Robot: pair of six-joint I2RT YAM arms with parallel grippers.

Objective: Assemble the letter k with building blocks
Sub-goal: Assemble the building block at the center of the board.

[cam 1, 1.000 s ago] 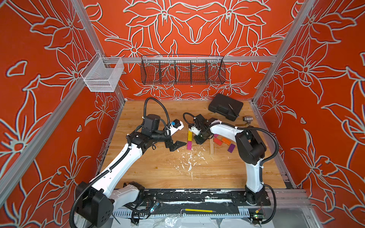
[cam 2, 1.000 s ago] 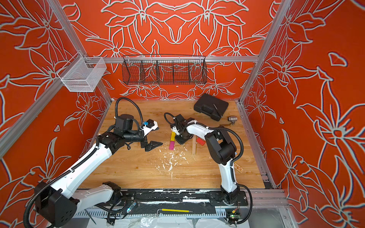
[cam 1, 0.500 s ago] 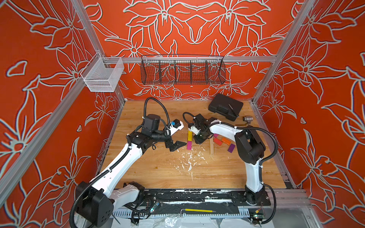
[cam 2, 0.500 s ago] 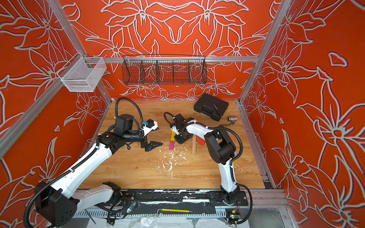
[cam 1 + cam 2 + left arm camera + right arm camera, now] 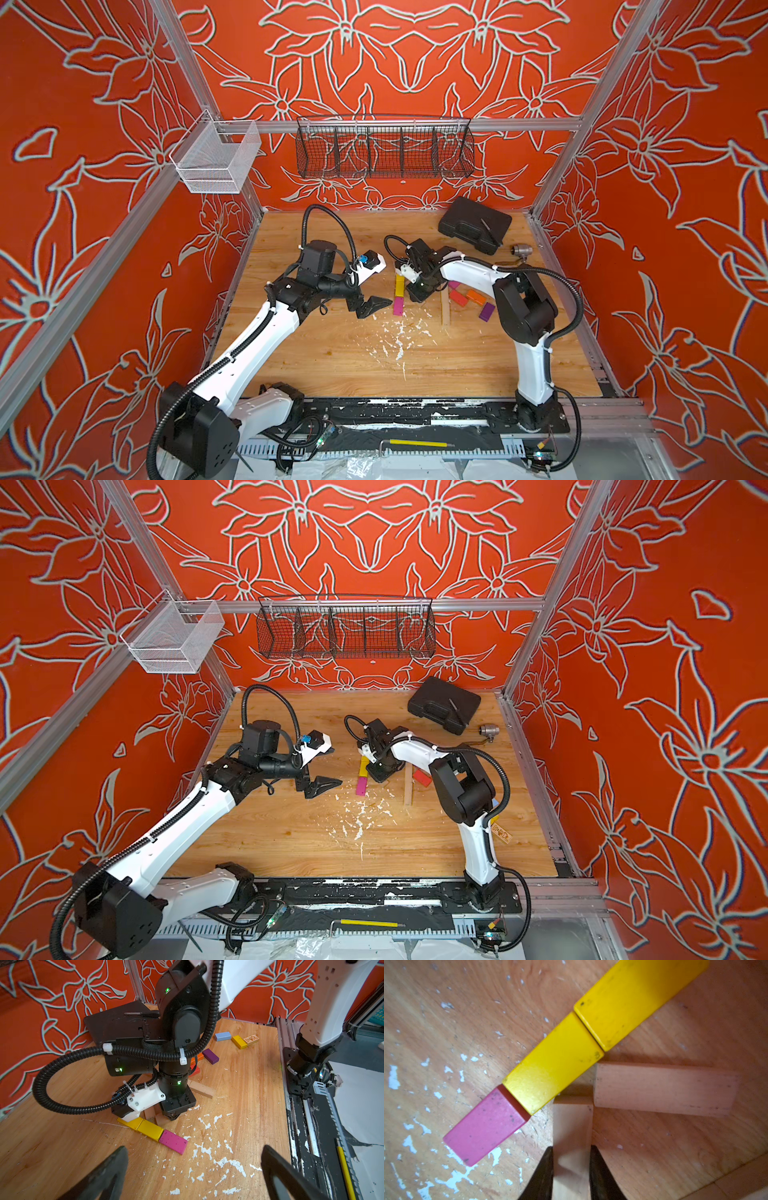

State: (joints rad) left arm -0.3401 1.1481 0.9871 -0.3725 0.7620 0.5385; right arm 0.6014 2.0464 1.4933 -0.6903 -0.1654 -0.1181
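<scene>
Two yellow blocks point(image 5: 554, 1072) and a magenta block point(image 5: 483, 1128) lie end to end in a straight line on the wooden table. My right gripper point(image 5: 571, 1147) points down beside that line, shut on a plain wood block point(image 5: 572, 1124) whose far end meets the middle yellow block. A second plain wood block point(image 5: 664, 1088) lies flat next to it, at an angle to the line. In both top views the right gripper point(image 5: 417, 293) hides these wood blocks. My left gripper point(image 5: 193, 1148) hovers open and holds nothing, a short way from the magenta block point(image 5: 173, 1140).
Red point(image 5: 457, 297), orange point(image 5: 476, 296) and purple point(image 5: 486, 311) blocks and a long wood piece point(image 5: 445, 307) lie right of the right gripper. Light blue point(image 5: 222, 1035), yellow and printed blocks sit by the right arm's base. A black case point(image 5: 473, 226) and silver fitting point(image 5: 521, 250) are at the back right.
</scene>
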